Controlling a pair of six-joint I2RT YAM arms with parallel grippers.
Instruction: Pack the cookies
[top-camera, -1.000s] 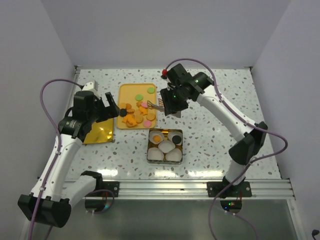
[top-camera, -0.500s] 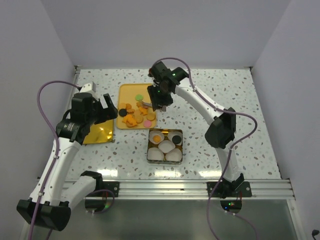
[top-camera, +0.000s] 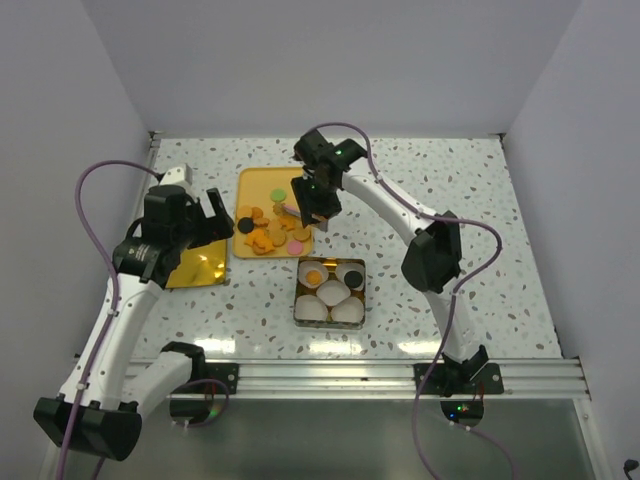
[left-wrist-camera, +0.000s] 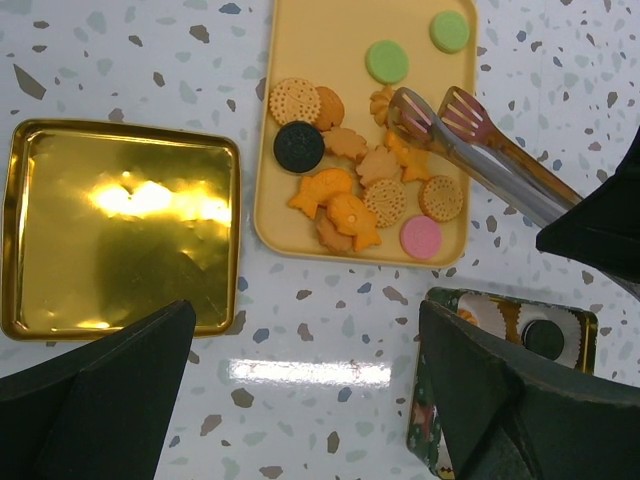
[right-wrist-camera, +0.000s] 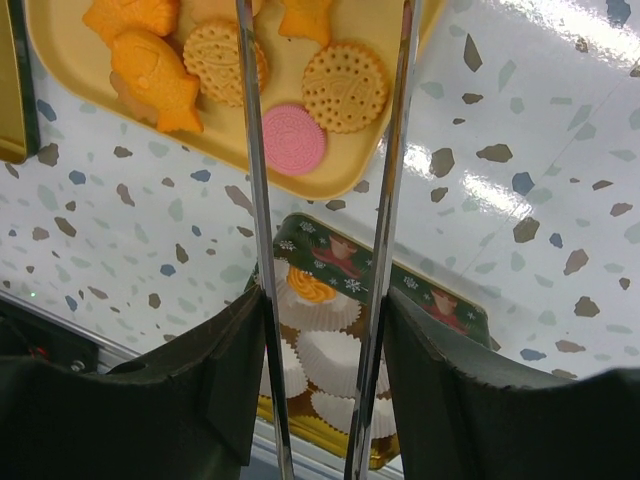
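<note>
The cookies (left-wrist-camera: 365, 190) lie on a yellow tray (top-camera: 262, 185): mostly orange-brown ones, one black (left-wrist-camera: 298, 146), two pink (right-wrist-camera: 295, 139) and two green (left-wrist-camera: 386, 61). My right gripper (top-camera: 318, 208) is shut on metal tongs (left-wrist-camera: 485, 150), whose two arms (right-wrist-camera: 262, 250) stand apart. The tong tips hover over the cookies at the tray's right side and hold nothing that I can see. My left gripper (left-wrist-camera: 310, 400) is open and empty, above the table between the gold lid (left-wrist-camera: 120, 230) and the tin (left-wrist-camera: 500, 340).
The green Christmas tin (top-camera: 330, 290) stands in front of the tray and holds white paper cups (right-wrist-camera: 345, 360). One cup holds an orange cookie (right-wrist-camera: 312, 285), another a black one (top-camera: 352, 280). The gold lid (top-camera: 197, 265) lies left of the tray.
My right arm has swung left, bringing the tongs from the tray's right edge to over the cookies. The left arm has barely moved.
</note>
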